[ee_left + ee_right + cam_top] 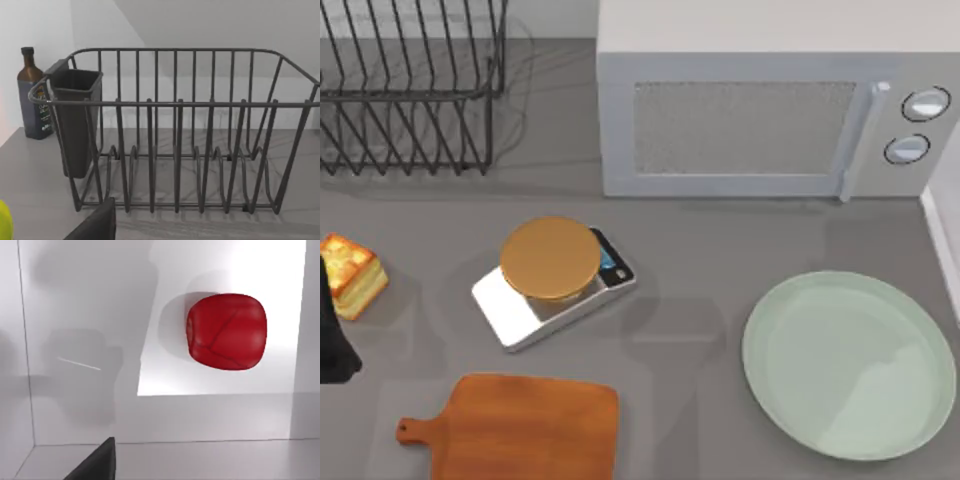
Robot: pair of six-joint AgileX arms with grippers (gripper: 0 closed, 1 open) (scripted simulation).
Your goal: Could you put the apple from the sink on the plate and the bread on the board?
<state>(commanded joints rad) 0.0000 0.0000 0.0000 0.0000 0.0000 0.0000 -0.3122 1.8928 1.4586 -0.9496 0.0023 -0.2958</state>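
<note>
Currently: microwave [775, 100] sits at the back right of the table, its door shut. Wire dish rack [410, 85] is at the back left; the left wrist view looks straight at the rack [180, 135], with a dark cutlery cup [75, 120] hung on one end and a dark bottle [32, 95] just beyond it. The plate [850, 365] is at the front right, bare. The board [525, 430] lies at the front, left of centre, handle pointing left, nothing on it. Silver kitchen scale [555, 285] with a round golden-brown top stands between the board and the microwave. The bread [350, 275] is at the far left edge, on the table, well apart from the board. A dark part of the left arm [332, 340] shows just in front of the bread; left gripper's opening: can't tell. The apple [226, 331] rests on the pale sink [75, 315] floor in the right wrist view, untouched. A dark finger tip [97, 462] shows at that view's edge; right gripper's opening: can't tell, it holds nothing visible.
</note>
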